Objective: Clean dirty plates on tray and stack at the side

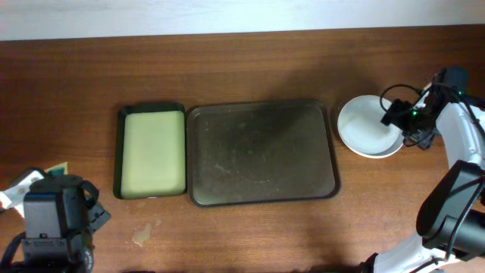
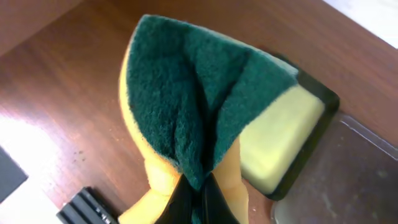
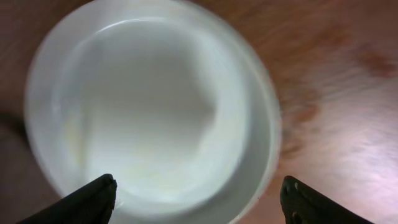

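Note:
White plates [image 1: 365,127] sit stacked on the table right of the dark brown tray [image 1: 261,152]; how many are in the stack cannot be told. The tray holds no plates. My right gripper [image 1: 400,115] is open above the stack's right rim; in the right wrist view the top plate [image 3: 149,106] fills the frame between its spread fingers [image 3: 199,196]. My left gripper [image 1: 53,220] is at the front left corner, shut on a yellow sponge with a green scouring side [image 2: 193,106], folded in its jaws [image 2: 199,199].
A smaller black tray with a yellow-green inside [image 1: 151,152] lies against the brown tray's left side, also in the left wrist view [image 2: 280,137]. A small wet smear [image 1: 142,235] marks the table in front of it.

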